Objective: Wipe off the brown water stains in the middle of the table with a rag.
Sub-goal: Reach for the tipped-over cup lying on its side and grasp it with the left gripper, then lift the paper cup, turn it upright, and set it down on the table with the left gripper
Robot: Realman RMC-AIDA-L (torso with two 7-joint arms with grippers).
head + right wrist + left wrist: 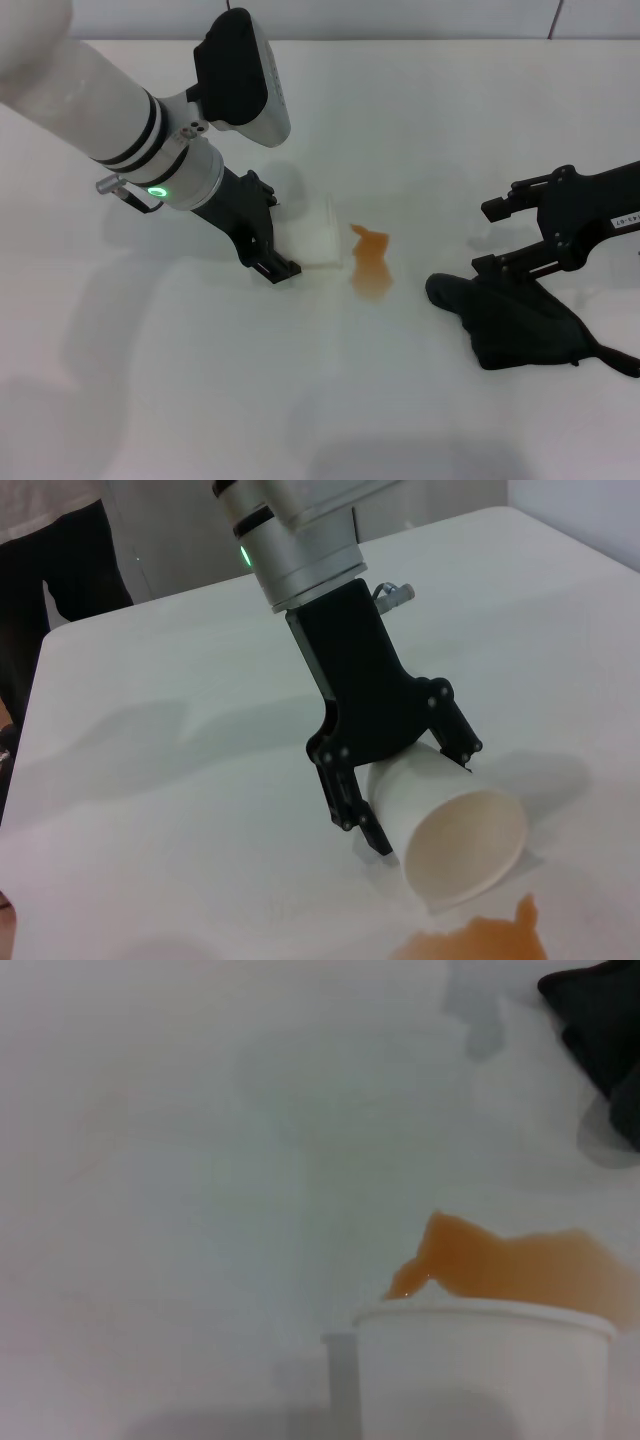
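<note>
The brown water stains (371, 266) lie on the white table (200, 390) near its middle. They also show in the left wrist view (520, 1265) and the right wrist view (480, 942). My left gripper (283, 236) is closing on a white paper cup (312, 240) that lies on its side, its mouth toward the stain. The right wrist view shows the left gripper (425, 800) with its fingers on either side of the cup (462, 837). The black rag (522, 318) lies on the table at the right. My right gripper (484, 238) is open just above the rag's far edge.
The cup's rim (480, 1325) fills the near part of the left wrist view, with the rag's corner (600, 1020) beyond. A person in dark clothes (60, 560) stands past the table's far edge.
</note>
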